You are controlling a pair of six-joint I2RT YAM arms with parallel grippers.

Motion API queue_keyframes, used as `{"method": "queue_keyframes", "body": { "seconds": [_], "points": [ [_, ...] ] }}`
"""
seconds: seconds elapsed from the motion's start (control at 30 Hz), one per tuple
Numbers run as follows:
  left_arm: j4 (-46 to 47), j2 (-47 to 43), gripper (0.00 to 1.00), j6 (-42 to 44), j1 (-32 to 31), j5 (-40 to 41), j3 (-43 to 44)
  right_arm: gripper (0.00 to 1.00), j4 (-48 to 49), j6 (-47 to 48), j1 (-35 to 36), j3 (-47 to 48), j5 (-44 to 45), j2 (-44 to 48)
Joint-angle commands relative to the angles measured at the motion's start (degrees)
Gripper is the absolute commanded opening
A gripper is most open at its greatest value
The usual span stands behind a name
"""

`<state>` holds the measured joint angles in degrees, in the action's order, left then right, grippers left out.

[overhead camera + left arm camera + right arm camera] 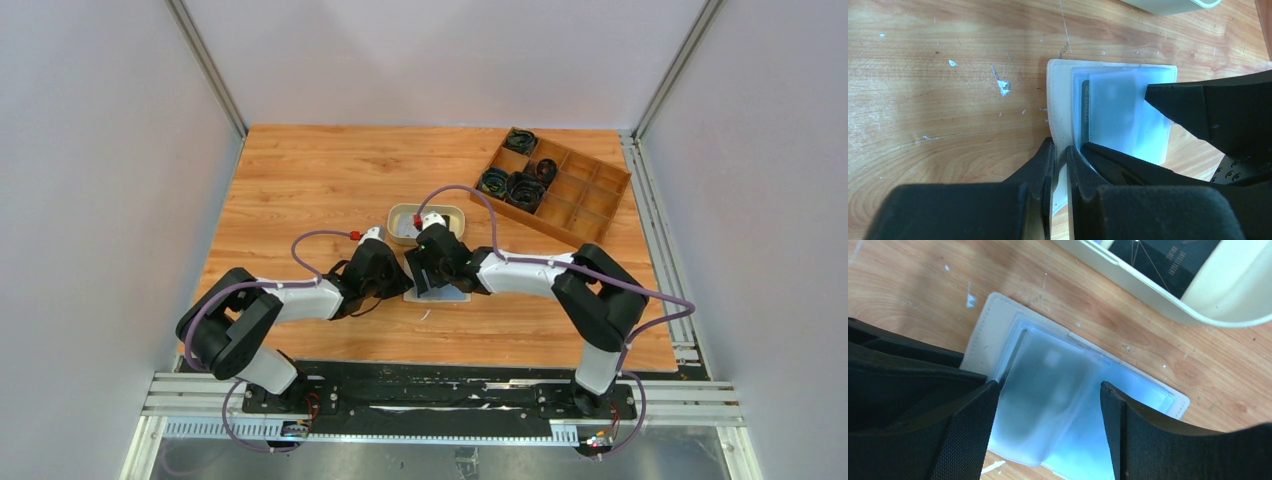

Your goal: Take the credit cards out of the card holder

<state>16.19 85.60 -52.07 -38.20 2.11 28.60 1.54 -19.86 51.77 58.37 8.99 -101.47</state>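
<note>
Surface: a pale wooden table, scuffed with white flecks, with plain grey panels on three sides.
Left gripper: clenched. Its two fingers pinch the cream edge of the holder by the fold, and a strip of that edge shows between the pads.
Right gripper: spread wide, grasping nothing. Its jaws stand on either side of the holder's inner sleeves; I cannot tell whether the tips touch them.
Holder: lies open in the near half of the table, between the two grippers. It has a stitched cream border outside and frosted clear sleeves inside.
Holder to grippers: the left gripper has it by its left side. The right gripper comes in from the right and sits over its middle. In the left wrist view one right finger's point hangs over the sleeves.
Card: pale blue, inside the holder under a frosted sleeve, near the right gripper's open gap. A dark green edge of a second one shows beside the fold in the left wrist view.
Dish: oval and beige, just beyond the holder and apart from it, with something flat and dark inside.
Tray: wooden with compartments, at the far right corner, well apart from the holder. Black coils sit in several of its compartments.
</note>
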Motion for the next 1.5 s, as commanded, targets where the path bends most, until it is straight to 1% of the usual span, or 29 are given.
{"method": "queue_keyframes", "body": {
  "seconds": [0.0, 0.13, 0.3, 0.7, 0.97, 1.1, 1.23, 1.3, 1.37, 1.47],
  "points": [
    [-8.71, 3.2, 0.0, 2.4, 0.34, 1.51, -2.1, 0.78, -6.6, 2.71, 0.88, 0.19, 5.76, 0.49],
    [-8.58, 3.51, 0.0, 2.34, 0.31, 1.33, -1.97, 0.78, -9.47, 4.73, 0.88, 0.24, 8.62, 0.99],
    [-8.6, 3.64, 0.0, 2.48, 0.32, 1.23, -1.96, 0.79, -11.53, 5.83, 0.88, 0.68, 10.12, 0.87],
    [-8.57, 4.09, 0.0, 2.59, 0.36, 1.14, -1.61, 0.79, -16.71, 8.61, 0.88, 2.07, 16.05, 3.81],
    [-8.54, 3.9, 0.0, 2.68, 0.39, 1.06, -1.62, 0.8, -23.03, 10.33, 0.64, 2.6, 24.58, 5.94],
    [-8.45, 4.2, 0.0, 2.76, 0.34, 0.97, -1.57, 0.81, -25.28, 10.84, -0.29, 2.9, 27.24, 8.29],
    [-8.2, 4.37, 0.0, 2.77, 0.4, 0.79, -1.62, 0.82, -26.82, 10.99, -1.0, 3.73, 27.87, 10.76],
    [-8.03, 4.31, 0.0, 2.77, 0.34, 0.71, -1.69, 0.84, -26.91, 10.94, -1.42, 3.77, 27.23, 12.81],
    [-8.09, 4.23, 0.0, 2.77, 0.34, 0.78, -1.81, 0.84, -26.59, 10.56, -2.12, 3.73, 25.22, 14.84],
    [-8.01, 4.22, 0.0, 2.68, 0.33, 0.79, -1.88, 0.84, -23.81, 10.56, -3.16, 2.5, 18.75, 18.66]
  ]
}}
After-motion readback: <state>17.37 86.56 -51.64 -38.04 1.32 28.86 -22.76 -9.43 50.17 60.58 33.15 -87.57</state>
